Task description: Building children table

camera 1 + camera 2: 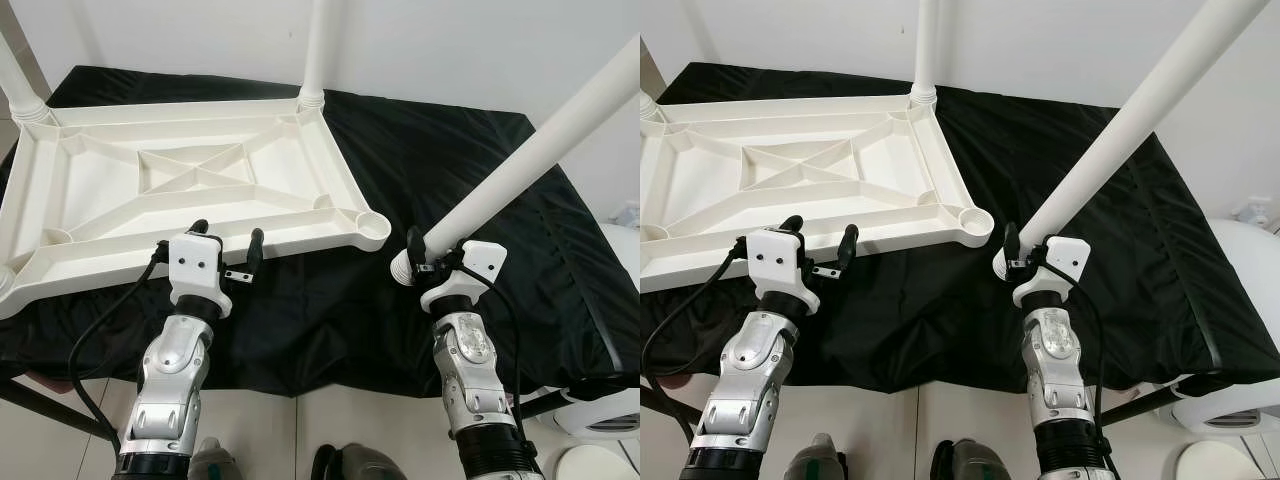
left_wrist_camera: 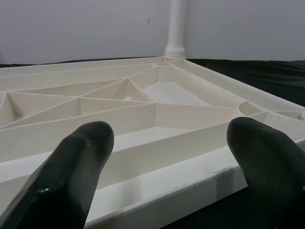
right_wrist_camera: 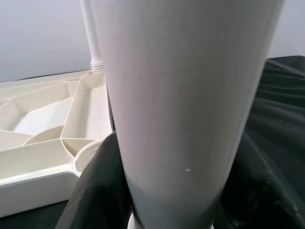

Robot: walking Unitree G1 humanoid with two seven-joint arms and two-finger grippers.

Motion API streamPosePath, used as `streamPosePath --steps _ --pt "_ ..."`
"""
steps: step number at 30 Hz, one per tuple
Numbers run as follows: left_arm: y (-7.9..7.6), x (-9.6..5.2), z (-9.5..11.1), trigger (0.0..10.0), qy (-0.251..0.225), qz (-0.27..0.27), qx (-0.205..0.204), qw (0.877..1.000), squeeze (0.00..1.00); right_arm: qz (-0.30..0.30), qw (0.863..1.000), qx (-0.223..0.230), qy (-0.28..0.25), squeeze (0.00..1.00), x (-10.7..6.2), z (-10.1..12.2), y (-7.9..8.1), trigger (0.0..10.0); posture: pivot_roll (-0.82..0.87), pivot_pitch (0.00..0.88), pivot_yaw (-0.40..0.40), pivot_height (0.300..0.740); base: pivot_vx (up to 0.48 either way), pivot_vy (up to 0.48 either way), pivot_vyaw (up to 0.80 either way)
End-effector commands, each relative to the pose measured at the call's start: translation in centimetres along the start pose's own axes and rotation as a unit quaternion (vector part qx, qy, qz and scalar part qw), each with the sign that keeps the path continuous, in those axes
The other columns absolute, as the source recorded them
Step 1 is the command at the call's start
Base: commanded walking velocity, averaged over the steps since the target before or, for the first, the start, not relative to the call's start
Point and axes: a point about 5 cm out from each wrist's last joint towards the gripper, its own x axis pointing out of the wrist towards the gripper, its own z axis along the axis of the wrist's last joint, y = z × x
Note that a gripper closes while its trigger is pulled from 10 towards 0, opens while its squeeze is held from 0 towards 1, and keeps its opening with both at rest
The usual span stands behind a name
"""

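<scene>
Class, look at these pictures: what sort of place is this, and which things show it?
Probably an indoor room used as an assembly area: an upturned white tabletop lies on a black cloth over a work surface, against a plain white wall, with pale floor tiles below.

I can read no text, label, brand, number or sign anywhere in front of me.
</scene>
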Motion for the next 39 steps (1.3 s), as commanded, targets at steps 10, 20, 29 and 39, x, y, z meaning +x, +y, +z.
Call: streamPosePath --steps 10,20,29,39 --pt "0.3 -0.6 -1.1 10.0 0.013 0.013 0.014 1.0 0.0 -0.004 1.0 0.002 0.016 0.0 -0.3 -0.7 0.1 10.0 0.09 0.04 -0.071 0.74 0.0 0.0 0.0" --pt "0.6 -0.4 -1.8 10.0 0.033 0.029 0.025 0.999 0.0 -0.003 1.0 0.001 0.015 0.0 -0.2 -0.6 0.1 10.0 0.08 0.042 -0.072 0.74 0.0 0.0 0.0" --pt "0.9 -0.1 -2.5 10.0 0.058 0.047 0.036 0.997 0.0 -0.004 1.0 0.001 0.014 0.0 -0.1 -0.6 0.2 10.0 0.08 0.041 -0.069 0.74 0.0 0.0 0.0" --pt "1.0 0.0 -2.6 10.0 0.058 0.049 0.037 0.996 0.0 -0.006 1.0 0.001 0.013 0.0 0.0 -0.6 0.2 10.0 0.08 0.04 -0.068 0.74 0.0 0.0 0.0"
